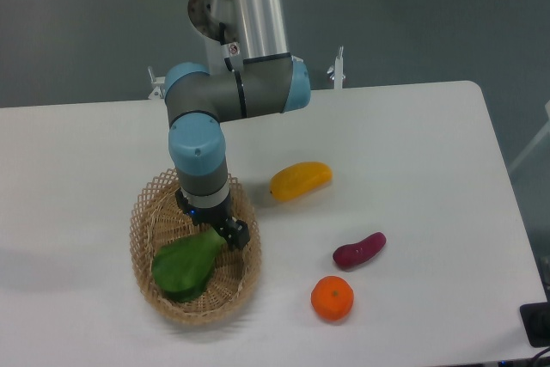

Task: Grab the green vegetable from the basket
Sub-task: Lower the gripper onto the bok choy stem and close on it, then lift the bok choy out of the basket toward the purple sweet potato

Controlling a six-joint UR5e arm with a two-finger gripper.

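- Green vegetable (pixel 185 268): you find it lying inside the basket (pixel 144 212), on the near-left part of the floor. Its long axis runs diagonally, from near-left to far-right.
- Heading: the broad dark leafy end points near-left; the narrower stalk end points far-right, up toward the gripper (pixel 222 231).
- Gripper: it sits low inside the basket, at the far-right tip of the vegetable, right at the stalk end. You see the vegetable extending away from the jaws toward the near-left.
- Jaws: they are parted, not closed on the stalk; the dark fingers overlap its tip.
- Judgement: your lift turns on the stalk end sitting between the jaws, with the heavier leaf hanging near-left.
- Outside the basket, to the right: yellow fruit (pixel 300 180), purple sweet potato (pixel 359 250), orange (pixel 333 297).
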